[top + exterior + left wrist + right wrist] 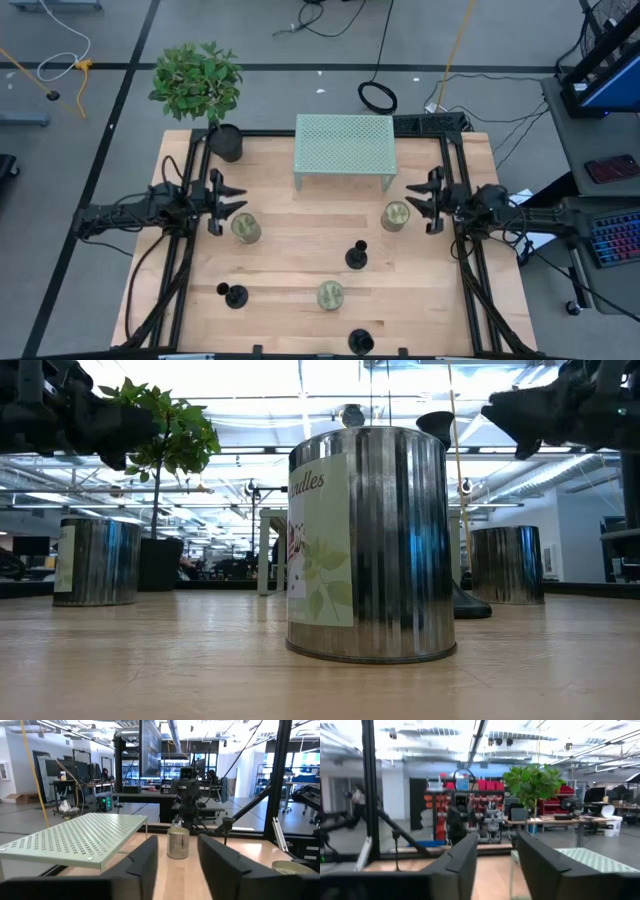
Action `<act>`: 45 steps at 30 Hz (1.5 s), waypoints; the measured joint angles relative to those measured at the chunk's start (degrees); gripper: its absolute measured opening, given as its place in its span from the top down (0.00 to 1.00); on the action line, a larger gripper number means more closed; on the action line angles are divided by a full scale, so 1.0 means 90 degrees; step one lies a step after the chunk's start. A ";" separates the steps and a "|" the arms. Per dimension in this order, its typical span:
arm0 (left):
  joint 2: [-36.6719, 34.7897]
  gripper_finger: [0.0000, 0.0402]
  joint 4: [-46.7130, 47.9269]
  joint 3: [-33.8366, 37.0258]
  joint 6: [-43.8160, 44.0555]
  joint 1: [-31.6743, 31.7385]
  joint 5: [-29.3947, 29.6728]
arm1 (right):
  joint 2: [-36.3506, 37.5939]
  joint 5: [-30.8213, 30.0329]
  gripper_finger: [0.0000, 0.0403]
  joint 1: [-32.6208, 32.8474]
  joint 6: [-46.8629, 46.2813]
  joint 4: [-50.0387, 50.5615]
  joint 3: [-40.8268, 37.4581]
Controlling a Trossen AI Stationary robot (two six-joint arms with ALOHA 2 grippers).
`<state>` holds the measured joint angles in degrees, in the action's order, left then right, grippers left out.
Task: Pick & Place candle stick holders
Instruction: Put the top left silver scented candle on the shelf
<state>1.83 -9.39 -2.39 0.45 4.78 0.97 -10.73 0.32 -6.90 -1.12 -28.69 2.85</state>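
We see three shiny cups point(246, 228) and three black holders point(357, 257) spread out on the bench point(290, 260). The left gripper point(236, 200) is partly open, just beside one cup. The right gripper point(414, 199) is partly open too, near another cup point(396, 215). Neither holds anything. A green rack point(345, 145) and a plant point(197, 82) stand at the back.

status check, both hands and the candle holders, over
Left hand open, empty, beside a silver cup. Right hand open, empty, beside another cup. All three holders loose on the table; nothing in the way.
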 joint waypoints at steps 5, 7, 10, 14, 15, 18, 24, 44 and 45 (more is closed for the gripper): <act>0.0455 0.51 -0.0817 -0.0005 0.0010 0.0000 -0.0020 | -0.0839 0.0304 0.52 0.0000 -0.0135 -0.1132 0.0000; 0.0717 0.50 -0.1160 -0.0007 0.0016 0.0000 -0.0152 | -0.1223 0.0637 0.50 0.0000 -0.0139 -0.1593 0.0002; 0.1121 0.50 -0.1669 -0.0010 0.0196 -0.0002 -0.0276 | -0.1816 0.0859 0.48 0.0002 -0.0139 -0.2235 0.0005; 0.1659 0.50 -0.1904 -0.0140 0.0330 -0.0022 -0.0277 | -0.2485 0.0823 0.48 0.0002 -0.0139 -0.2490 0.0145; 0.1796 0.50 -0.1786 -0.0276 0.0323 -0.0056 -0.0272 | -0.2633 0.0827 0.48 0.0002 -0.0137 -0.2457 0.0190; 0.2238 0.50 -0.1214 -0.0864 0.0294 -0.0191 -0.0273 | -0.3060 0.0821 0.48 0.0002 -0.0100 -0.2448 0.0417; 0.3127 0.50 0.0402 -0.2344 -0.0056 -0.0495 -0.0170 | -0.3530 0.0811 0.48 0.0000 0.0050 -0.2589 0.0561; 0.4818 0.50 0.4585 -0.3604 0.1730 -0.1683 0.1990 | -0.3630 0.0811 0.48 0.0002 0.0226 -0.2221 0.0576; 0.4859 0.50 0.4806 -0.3604 0.1919 -0.1750 0.1940 | -0.3632 0.0811 0.48 0.0002 0.0226 -0.2193 0.0578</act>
<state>45.56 33.86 -34.83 17.72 -10.97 18.43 -43.42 7.61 -6.87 0.91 -48.42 8.05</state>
